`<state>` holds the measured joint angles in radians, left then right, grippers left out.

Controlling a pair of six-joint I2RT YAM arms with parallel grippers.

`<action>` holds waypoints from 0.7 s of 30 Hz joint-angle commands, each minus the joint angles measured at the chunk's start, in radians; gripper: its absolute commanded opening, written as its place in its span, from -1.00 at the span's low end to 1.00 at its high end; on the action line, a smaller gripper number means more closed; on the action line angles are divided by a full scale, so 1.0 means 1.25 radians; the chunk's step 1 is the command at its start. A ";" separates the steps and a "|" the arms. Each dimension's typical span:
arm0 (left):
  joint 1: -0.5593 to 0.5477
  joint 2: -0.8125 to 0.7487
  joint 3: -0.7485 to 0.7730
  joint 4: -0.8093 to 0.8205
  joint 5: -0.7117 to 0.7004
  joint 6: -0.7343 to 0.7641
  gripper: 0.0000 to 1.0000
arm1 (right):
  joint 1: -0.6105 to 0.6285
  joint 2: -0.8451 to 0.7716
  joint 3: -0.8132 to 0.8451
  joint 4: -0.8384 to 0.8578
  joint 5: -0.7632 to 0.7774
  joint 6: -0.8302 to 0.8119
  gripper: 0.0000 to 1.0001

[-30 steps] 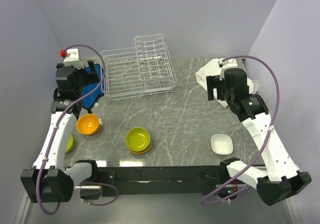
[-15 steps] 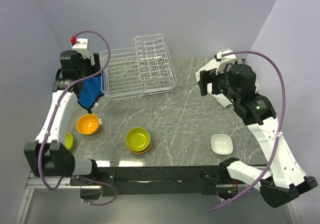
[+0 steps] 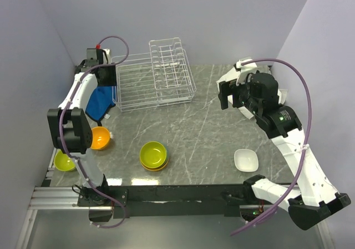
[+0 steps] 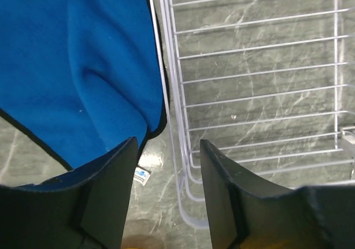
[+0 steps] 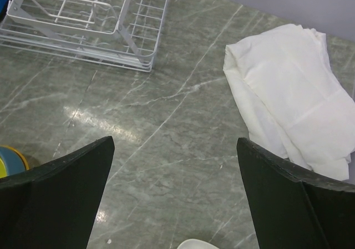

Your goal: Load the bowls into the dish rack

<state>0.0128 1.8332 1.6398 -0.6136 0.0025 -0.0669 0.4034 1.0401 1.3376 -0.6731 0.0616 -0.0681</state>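
On the table (image 3: pixel 211 127), nested bowls (image 3: pixel 153 154)

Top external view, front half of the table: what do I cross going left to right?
lime green bowl → orange bowl → stack of bowls with a lime green one on top → white dish

White wire rack (image 3: pixel 152 80) sits upright at the table's far edge. Orange bowl (image 3: pixel 101 139) and green bowl (image 3: pixel 62 163) lie front left. Green stack (image 3: pixel 153 155) sits front centre.
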 commanded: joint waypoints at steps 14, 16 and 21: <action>-0.007 0.081 0.061 -0.043 -0.017 -0.048 -0.76 | 0.007 0.031 0.009 0.033 0.004 -0.004 0.99; -0.007 0.072 0.053 -0.052 -0.015 -0.045 -0.86 | 0.006 0.031 0.006 0.034 0.005 -0.004 0.99; -0.071 0.009 -0.012 -0.043 -0.008 -0.046 -0.98 | 0.006 0.022 -0.012 0.040 0.005 -0.012 0.99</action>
<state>-0.0116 1.9343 1.6779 -0.6533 -0.0433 -0.1253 0.4038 1.0824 1.3338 -0.6716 0.0620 -0.0711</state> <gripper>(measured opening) 0.028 0.996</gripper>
